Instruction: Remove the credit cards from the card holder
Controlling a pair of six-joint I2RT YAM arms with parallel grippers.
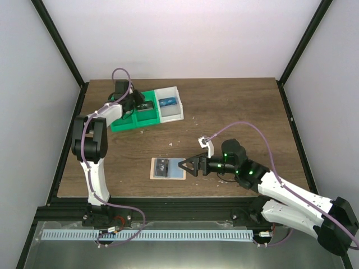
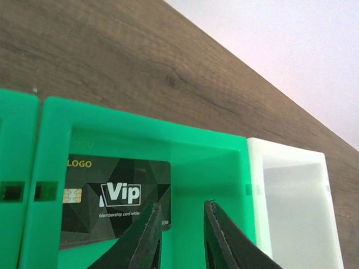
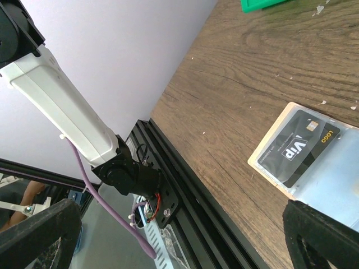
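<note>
Item 1: dark card [image 2: 112, 202] in the green tray [image 2: 140, 134]. You read "LOGO" in yellow, "Vip" in white, and a small line beginning "Membership card".
Item 2: second dark card [image 3: 300, 147] on the card holder [image 3: 336, 185]. You read "Vip" and "LOGO".
Item 3: blue card [image 1: 166, 102]. Its print is too small for you to read.

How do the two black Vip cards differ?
One black card lies in the green tray, just ahead of the left gripper. The other black card lies on the tan card holder, near the open right gripper. Both show a white Vip mark, gold LOGO and a chip.
</note>
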